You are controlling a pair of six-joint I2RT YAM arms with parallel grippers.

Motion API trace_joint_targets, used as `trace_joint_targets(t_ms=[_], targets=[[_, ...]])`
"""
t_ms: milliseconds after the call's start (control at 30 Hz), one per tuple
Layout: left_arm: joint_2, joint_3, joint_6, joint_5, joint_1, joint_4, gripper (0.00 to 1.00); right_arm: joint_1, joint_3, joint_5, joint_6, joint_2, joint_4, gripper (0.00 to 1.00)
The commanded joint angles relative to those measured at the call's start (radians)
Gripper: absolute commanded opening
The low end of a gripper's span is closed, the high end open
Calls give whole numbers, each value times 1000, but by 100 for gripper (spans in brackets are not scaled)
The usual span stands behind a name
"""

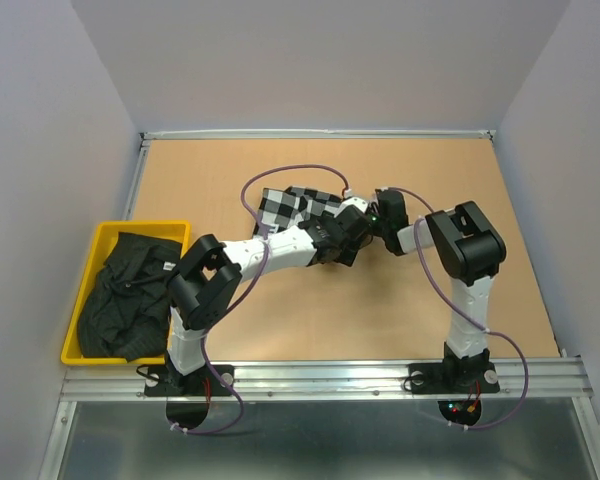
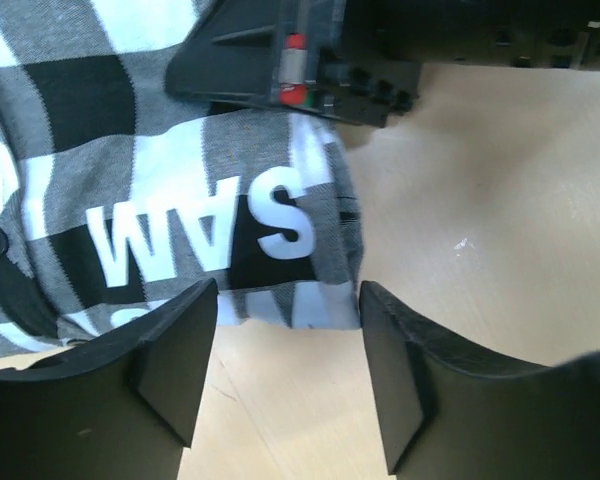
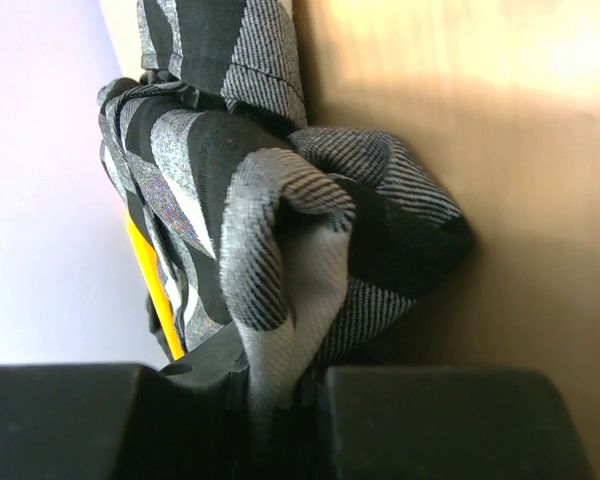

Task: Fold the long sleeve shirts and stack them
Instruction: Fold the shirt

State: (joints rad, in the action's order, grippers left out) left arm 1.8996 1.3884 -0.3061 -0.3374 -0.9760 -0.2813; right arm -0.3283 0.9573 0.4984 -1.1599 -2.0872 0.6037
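The soft black-and-white check cloth shirt (image 1: 292, 205) lies crumpled on the wooden table (image 1: 430, 180), near its middle; white lettering on its black band shows upside down from the left wrist; one bunched fold is pinched in the right gripper (image 3: 280, 385); the plain black cloth shirt (image 1: 130, 295) lies heaped in a yellow tray (image 1: 140, 227) at the left, well apart.

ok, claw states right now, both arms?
Left claw: open, holding nothing, at the edge of the black-and-white check cloth shirt.
Right claw: shut on a bunched fold of that shirt.
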Motion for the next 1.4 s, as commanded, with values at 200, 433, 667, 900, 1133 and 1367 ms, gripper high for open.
trace_joint_targets(t_ms=[200, 433, 667, 900, 1133, 1367], targets=[[-285, -44, -8, 26, 186, -24, 95, 66, 16, 143, 242, 96, -191, 1], [-468, -230, 88, 138, 425, 55, 99, 78, 249, 132, 590, 130, -644, 0], [-579, -385, 125, 198, 551, 171, 99, 84, 687, 105, 1038, 21, -1220, 1], [-590, -374, 107, 81, 556, 152, 98, 84, 1128, 20, 1296, -194, -1639, 1], [-594, -387, 88, 28, 557, 162, 98, 86, 1255, -427, 1342, -221, -1707, 0], [-571, -384, 71, 44, 557, 159, 96, 90, 1250, -970, 1427, -126, -1613, 1]])
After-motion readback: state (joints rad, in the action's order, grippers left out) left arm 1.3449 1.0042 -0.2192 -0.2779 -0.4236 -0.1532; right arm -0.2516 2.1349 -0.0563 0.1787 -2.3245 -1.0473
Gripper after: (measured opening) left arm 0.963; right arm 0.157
